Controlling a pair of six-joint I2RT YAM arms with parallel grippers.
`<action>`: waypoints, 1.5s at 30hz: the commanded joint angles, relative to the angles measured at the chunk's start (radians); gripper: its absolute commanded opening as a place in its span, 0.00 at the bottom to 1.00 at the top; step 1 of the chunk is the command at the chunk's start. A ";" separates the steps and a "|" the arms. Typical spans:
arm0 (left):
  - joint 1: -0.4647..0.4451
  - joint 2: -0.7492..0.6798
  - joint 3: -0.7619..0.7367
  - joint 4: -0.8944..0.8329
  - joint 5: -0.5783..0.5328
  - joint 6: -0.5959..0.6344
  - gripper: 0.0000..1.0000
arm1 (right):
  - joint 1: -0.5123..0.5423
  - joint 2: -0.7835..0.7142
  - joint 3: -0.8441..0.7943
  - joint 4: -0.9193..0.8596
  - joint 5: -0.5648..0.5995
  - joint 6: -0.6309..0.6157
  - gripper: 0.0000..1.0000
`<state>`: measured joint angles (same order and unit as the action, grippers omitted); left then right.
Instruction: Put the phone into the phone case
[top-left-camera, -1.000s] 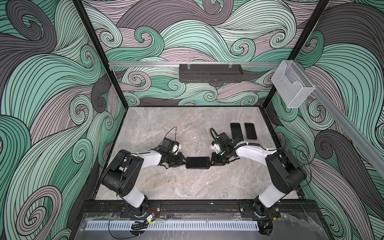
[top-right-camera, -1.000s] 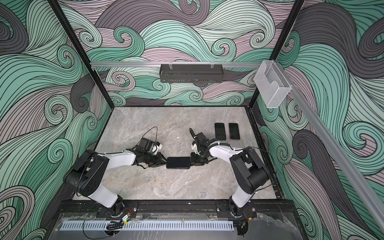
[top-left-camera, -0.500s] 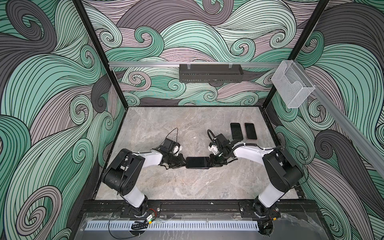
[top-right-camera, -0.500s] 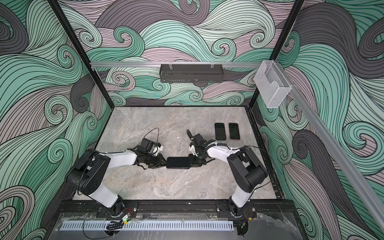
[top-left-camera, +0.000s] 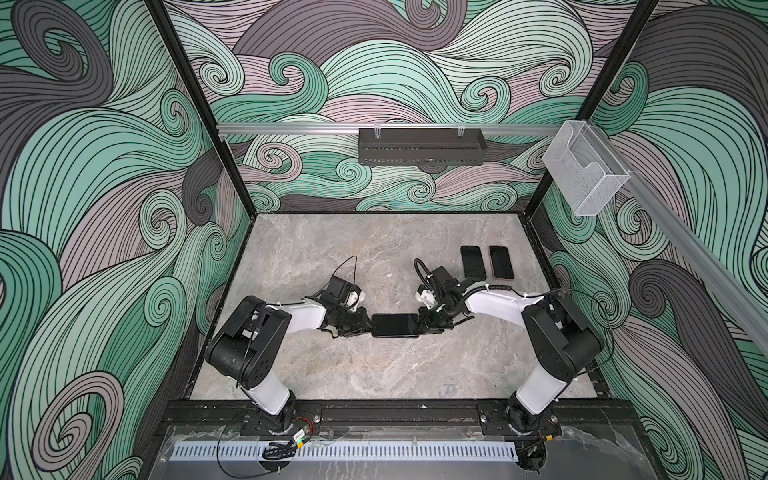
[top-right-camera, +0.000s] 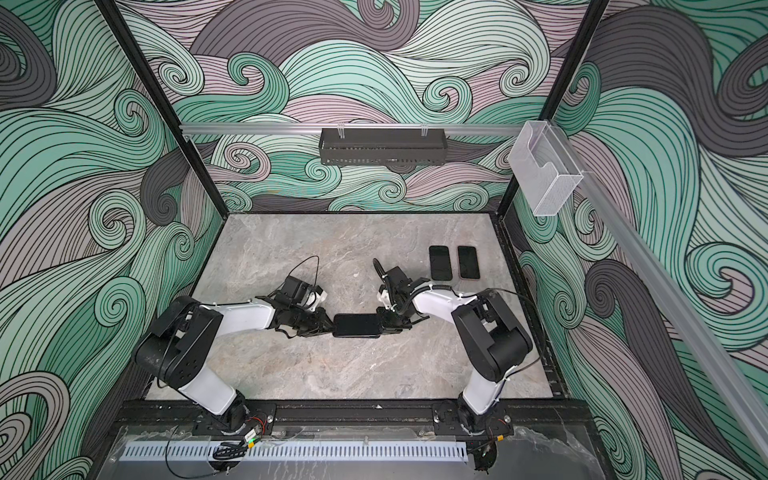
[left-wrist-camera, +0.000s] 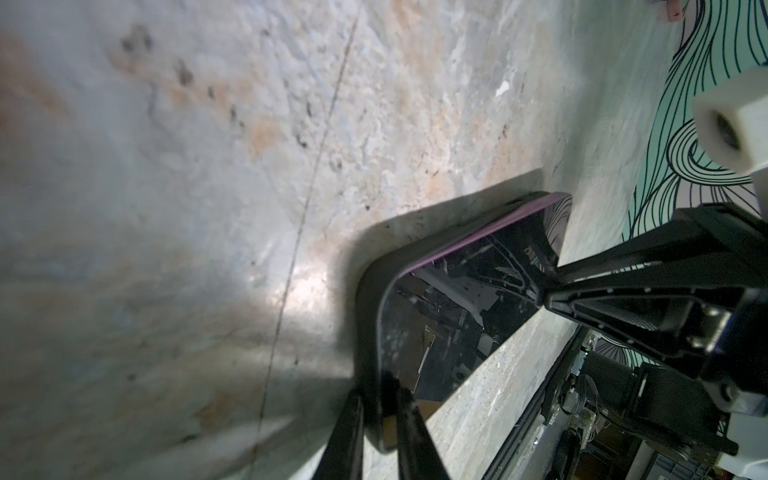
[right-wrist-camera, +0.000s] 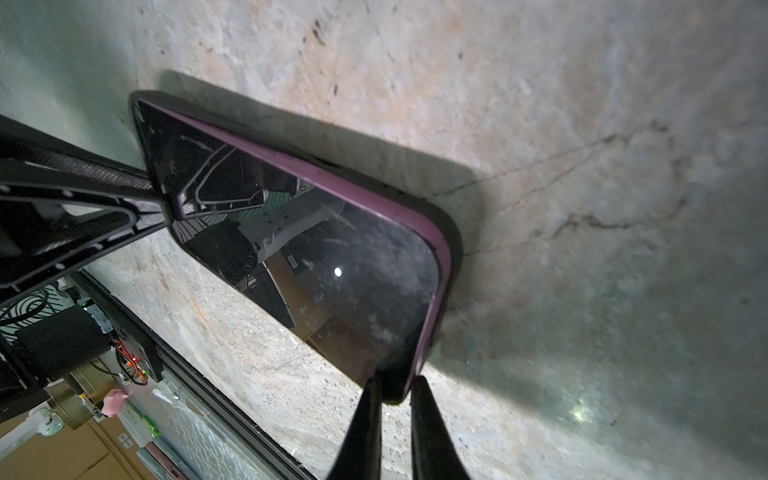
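The phone (top-left-camera: 395, 325) (top-right-camera: 357, 325) lies screen up near the middle of the counter (top-left-camera: 332, 374), a little toward 6 o'clock, its long side running from 9 to 3. Whether it rests on the stone or sits just above it I can't tell.

Its purple edge stands above the black rim of the phone case (left-wrist-camera: 368, 291) (right-wrist-camera: 455, 241) along the far long side and the 3 o'clock end.

The left gripper (top-left-camera: 368, 326) (left-wrist-camera: 380, 386) is clamped on the 9 o'clock end of the phone. The right gripper (top-left-camera: 420, 326) (right-wrist-camera: 395, 382) is pinched tight on the 3 o'clock end.

Two dark handsets (top-left-camera: 473, 263) lie side by side, well apart at about 2 o'clock.
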<state>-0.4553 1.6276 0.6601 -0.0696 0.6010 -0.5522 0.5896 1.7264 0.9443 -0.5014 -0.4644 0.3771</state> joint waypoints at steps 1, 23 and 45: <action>-0.037 0.029 0.027 -0.022 0.023 0.021 0.17 | 0.032 0.083 -0.011 0.087 -0.011 0.002 0.13; -0.046 0.037 0.019 -0.016 0.010 0.004 0.18 | 0.062 0.223 -0.046 0.178 0.044 0.039 0.10; -0.046 0.022 0.003 -0.009 -0.047 -0.024 0.17 | 0.074 0.287 -0.052 0.164 0.176 0.046 0.10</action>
<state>-0.4644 1.6253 0.6701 -0.0856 0.5697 -0.5667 0.5861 1.7985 0.9825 -0.5430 -0.4595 0.4213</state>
